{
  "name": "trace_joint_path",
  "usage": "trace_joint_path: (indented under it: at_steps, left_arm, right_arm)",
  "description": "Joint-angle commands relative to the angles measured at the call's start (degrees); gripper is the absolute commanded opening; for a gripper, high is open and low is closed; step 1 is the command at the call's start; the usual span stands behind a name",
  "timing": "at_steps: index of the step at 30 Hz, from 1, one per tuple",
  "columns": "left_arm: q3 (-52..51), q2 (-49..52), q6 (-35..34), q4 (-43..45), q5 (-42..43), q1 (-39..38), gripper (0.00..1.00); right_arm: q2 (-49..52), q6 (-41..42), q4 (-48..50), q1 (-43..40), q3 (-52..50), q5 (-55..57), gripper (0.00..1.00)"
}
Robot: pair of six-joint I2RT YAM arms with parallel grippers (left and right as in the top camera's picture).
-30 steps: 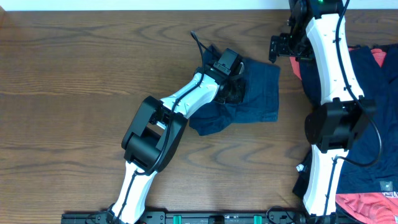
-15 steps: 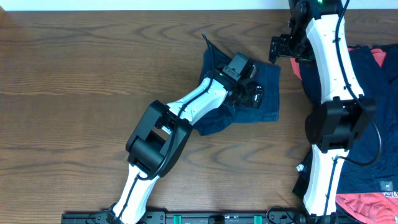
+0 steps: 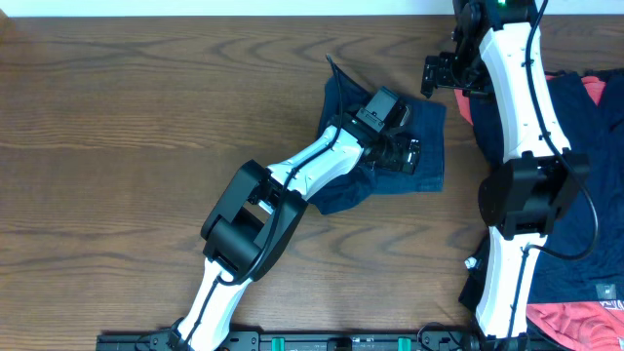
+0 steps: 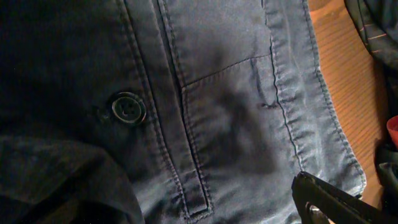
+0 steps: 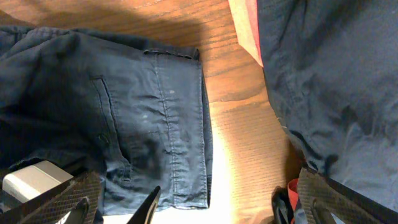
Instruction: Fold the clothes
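- A navy garment [image 3: 431, 136] lies rumpled on the wooden table [image 3: 146, 117], right of the middle and closer to the far edge than to the near one. Part of it is hidden under the left arm [image 3: 312, 171].
- The left arm reaches from the near edge diagonally across the table, and the left gripper [image 3: 408, 151] sits over the garment's middle.
- In the left wrist view, one finger [image 4: 323, 199] shows at the lower right, with flat fabric beside it and nothing pinched. The jaws look spread wide, though the other finger is out of that view.
- That view also shows a dark button [image 4: 129, 107] beside a stitched placket, and a seamed band along the garment's edge with bare wood just past it.
- The right arm [image 3: 522, 117] runs from the near right corner up to the far edge. The right gripper [image 3: 441, 74] hangs just beyond the garment's far right corner.
- In the right wrist view its two fingers stand wide apart at the lower corners, empty, with the garment's hemmed edge and a strip of bare table below them.
- A heap of clothes [image 3: 600, 195], mostly navy with coral-red pieces, lies along the right edge, partly under the right arm. It is separated from the navy garment by that strip of wood.
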Motion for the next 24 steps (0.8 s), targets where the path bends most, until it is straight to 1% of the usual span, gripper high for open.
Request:
trace_joint_path:
  at_steps: [1,4,5,7,11,16,20,24]
  left_arm:
    - [0.39,0.07,0.52,-1.38,-0.57,0.04,0.98]
    - [0.37,0.07,0.55,-1.75,-0.66,0.33,1.0]
    - [0.37,0.07,0.55,-1.88,-0.81,0.37,0.98]
    - [0.37,0.07,0.59,-2.49,-1.86,0.37,0.98]
    - [0.37,0.07,1.66,-3.56,-2.08,0.37,0.98]
    - [0.39,0.0,1.6,-3.52,-2.01,0.35,0.98]
    - [0.39,-0.07,1.62,-3.54,-1.81,0.35,0.98]
    - [0.39,-0.81,1.95,-3.28,-1.6,0.35,0.98]
  right_arm:
    - [-0.66,0.83,0.63,-1.42,-1.51,-0.07,0.99]
    - [-0.66,1.27,2.8,-3.04,-4.74,-0.22,0.99]
    - [-0.66,1.29,3.45,-3.74,-5.9,-0.17,0.99]
    - [-0.66,1.29,4.63,-5.62,-7.91,1.07,0.99]
    - [-0.66,3.58,2.54,-11.02,-9.03,5.33,0.99]
    - [-0.66,3.34,-0.39,-16.7,-9.05,5.6,0.99]
    - [-0.66,2.97,-1.25,-18.86,-9.33,5.57,0.99]
    - [-0.66,2.93,-0.96,-18.88,-9.49,5.6,0.99]
